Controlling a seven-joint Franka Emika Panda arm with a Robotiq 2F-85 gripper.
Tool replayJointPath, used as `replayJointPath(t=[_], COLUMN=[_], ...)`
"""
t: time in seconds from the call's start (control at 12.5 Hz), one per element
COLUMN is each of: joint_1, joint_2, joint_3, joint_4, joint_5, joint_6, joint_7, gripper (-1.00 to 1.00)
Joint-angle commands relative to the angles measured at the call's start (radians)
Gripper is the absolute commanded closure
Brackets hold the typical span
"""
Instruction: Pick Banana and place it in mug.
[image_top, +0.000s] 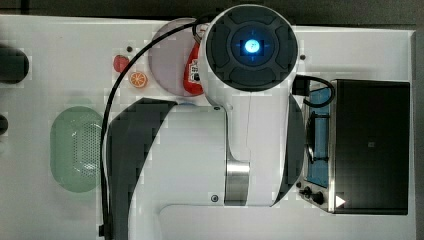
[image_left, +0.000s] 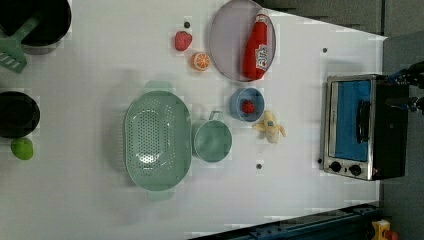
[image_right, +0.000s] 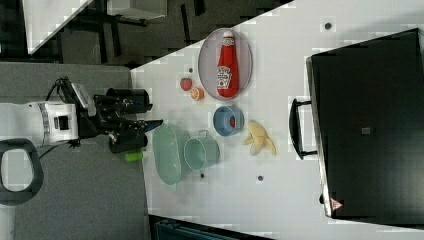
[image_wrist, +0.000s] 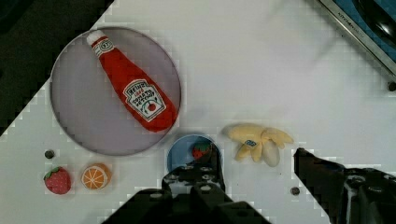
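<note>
One small banana (image_left: 270, 127) lay on the white counter (image_left: 300, 75), just beside the blue bowl (image_left: 247, 104) and apart from the mug (image_left: 212, 141) — between the bowl and the toaster oven (image_left: 362, 127). It looked soft and light, a plush toy with splayed peel flaps, so a pinch across the middle of its body seemed safest. Its long axis ran roughly up and down in the left view. The pincer (image_wrist: 257, 179) hung well above, jaws apart and holding nothing.

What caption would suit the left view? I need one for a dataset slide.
Tabletop before the pick: banana lies between blue bowl and toaster oven, apart from the empty mug beside the green basket.
</note>
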Motion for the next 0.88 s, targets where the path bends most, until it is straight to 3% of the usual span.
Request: replayJointPath(t=[0.08,0.24,0.48,0.88], joint_1=[0.039,0.039,0.039,0.039], joint_2=[-0.4,-0.396,-0.364,-0.228], joint_3=[-0.064,-0.064,-0.063,-0.063], joint_4=[-0.281,-0.288,-0.351,-0.528], joint_5=[-0.007,-0.007,-0.007,-0.007], joint_6=[-0.183,-0.182,-0.109,0.217], joint_7=[0.002,0.002,0.0,-0.186], gripper=[-0.6,-0.99,-1.0,-1.0])
